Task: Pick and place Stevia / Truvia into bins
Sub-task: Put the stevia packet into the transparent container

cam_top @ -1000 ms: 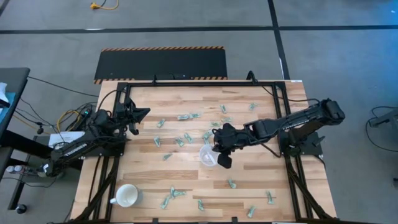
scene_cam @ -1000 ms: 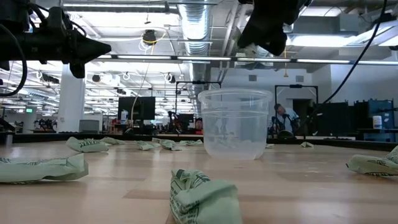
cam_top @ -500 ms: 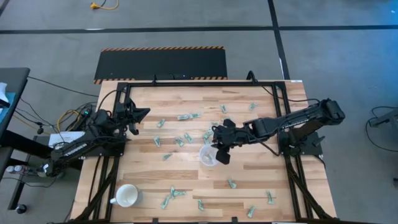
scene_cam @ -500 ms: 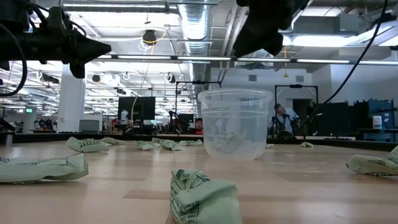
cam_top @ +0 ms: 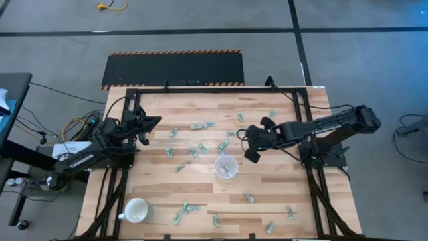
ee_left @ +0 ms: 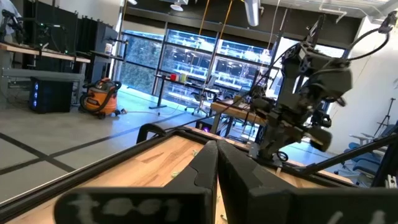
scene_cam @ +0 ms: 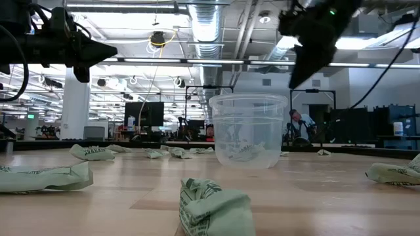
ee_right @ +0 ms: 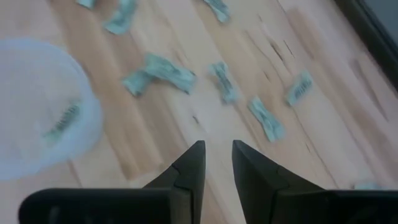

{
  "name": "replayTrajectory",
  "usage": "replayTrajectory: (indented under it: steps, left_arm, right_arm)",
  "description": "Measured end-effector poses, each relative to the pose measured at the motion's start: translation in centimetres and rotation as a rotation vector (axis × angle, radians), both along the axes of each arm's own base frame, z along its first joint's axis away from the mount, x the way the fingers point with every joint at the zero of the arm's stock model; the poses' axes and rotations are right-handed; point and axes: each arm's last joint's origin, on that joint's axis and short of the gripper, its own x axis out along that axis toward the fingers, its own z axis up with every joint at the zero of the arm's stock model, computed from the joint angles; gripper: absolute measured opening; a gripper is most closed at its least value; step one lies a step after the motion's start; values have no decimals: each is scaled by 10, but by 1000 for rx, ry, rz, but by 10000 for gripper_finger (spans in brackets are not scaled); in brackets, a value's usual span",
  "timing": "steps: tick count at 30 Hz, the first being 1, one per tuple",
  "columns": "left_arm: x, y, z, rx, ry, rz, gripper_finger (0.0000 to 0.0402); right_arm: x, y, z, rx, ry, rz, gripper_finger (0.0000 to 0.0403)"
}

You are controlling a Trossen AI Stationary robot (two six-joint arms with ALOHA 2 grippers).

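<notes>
I see my right gripper released, empty, above bare wood just beside the small clear round plastic cup. Low view shows one pale green paper sachet inside it; others scattered. Left gripper clenched near the table's far-left edge.

Two matte black jointed arms trailing black cables, each ending in a two-fingered pincer.

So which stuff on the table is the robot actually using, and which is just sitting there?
Part of the job:
green sweetener sachets scattered on the wood
clear plastic cup, one sachet already inside
right end effector, open, beside the cup

Just lying about:
white mug near the table's corner
left end effector, parked at the side
</notes>
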Motion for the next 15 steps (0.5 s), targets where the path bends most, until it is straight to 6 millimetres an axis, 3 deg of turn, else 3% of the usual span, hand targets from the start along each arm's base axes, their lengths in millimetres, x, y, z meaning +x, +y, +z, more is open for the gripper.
replayTrajectory:
  steps: [4, 7, 15]
  left_arm:
    - [1, 0, -2, 6, 28, -22, 0]
    - [2, -1, -3, 13, 38, -77, 0]
    - [14, 4, 12, -17, 139, -106, 0]
  right_arm:
    - [-22, -7, -17, 52, -70, -99, 70]
    - [-28, -7, -30, 89, -169, -113, 70]
    - [-27, -8, -54, 48, -317, -10, 70]
